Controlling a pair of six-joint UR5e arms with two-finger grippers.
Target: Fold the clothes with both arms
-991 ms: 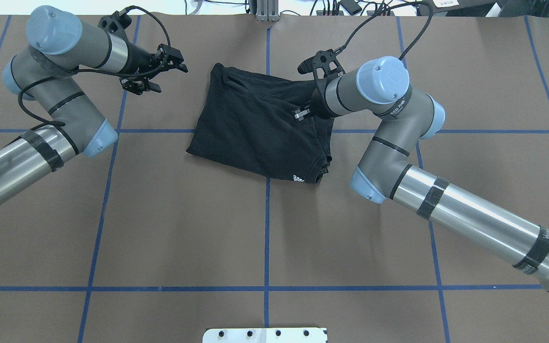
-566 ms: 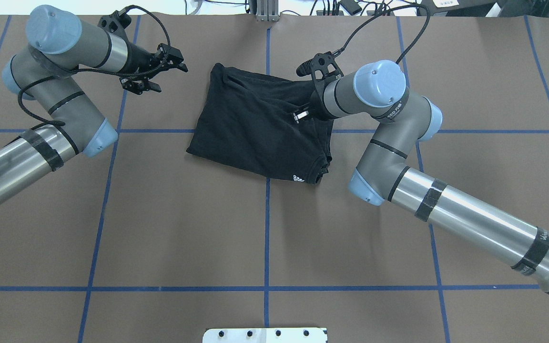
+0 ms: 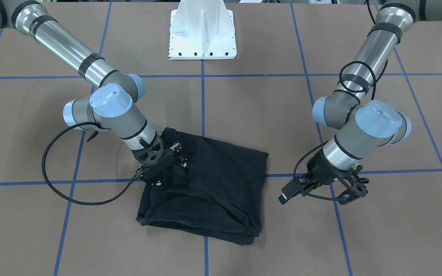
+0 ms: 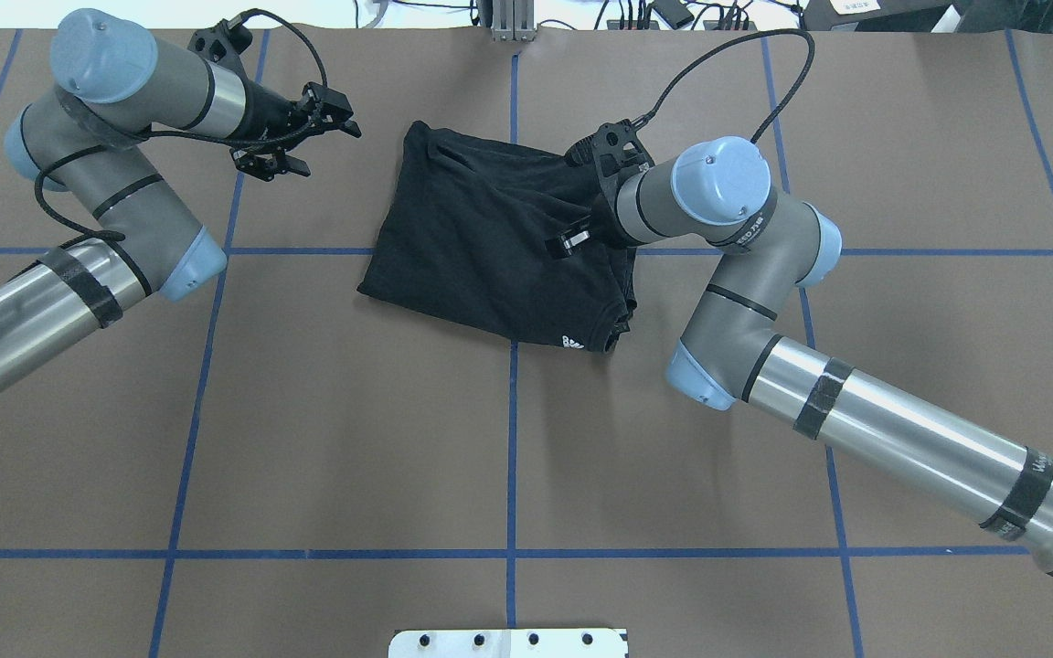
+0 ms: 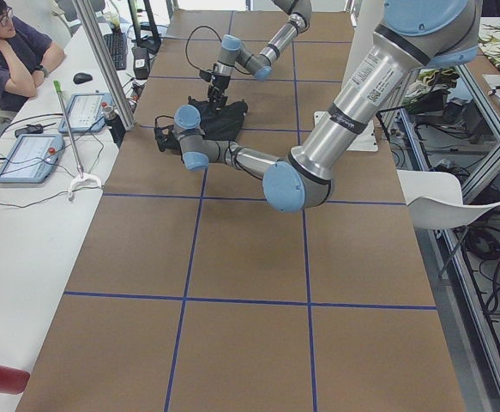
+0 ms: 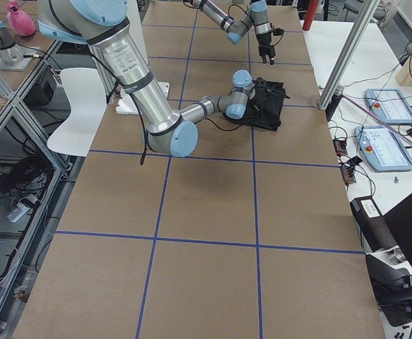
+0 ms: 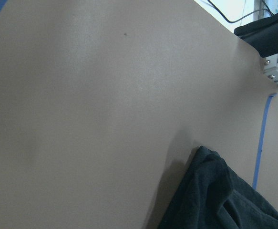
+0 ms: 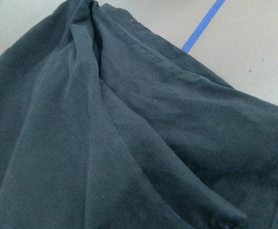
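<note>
The clothes are one black T-shirt (image 4: 481, 238), lying folded in a rough rectangle at the table's far middle, with a small white logo (image 4: 572, 343) at its near right corner. In the front view the T-shirt (image 3: 213, 184) shows loose creases. My right gripper (image 4: 570, 239) hangs low over the shirt's right part, and its jaws look open in the front view (image 3: 171, 165). The right wrist view holds mostly wrinkled black cloth (image 8: 129, 143). My left gripper (image 4: 325, 151) stands open and empty above the bare table, left of the shirt. A shirt corner (image 7: 215, 195) shows in the left wrist view.
The white pedestal base (image 3: 202, 34) stands at the table's robot side. Blue tape lines cross the brown table (image 4: 353, 439). A person (image 5: 9, 43) sits at a side bench with control tablets (image 5: 31, 159). Cables and a metal post (image 4: 510, 18) lie along the far edge.
My right arm's wrist has shifted a little left and toward the robot over the shirt. The shirt and the left arm have stayed put.
</note>
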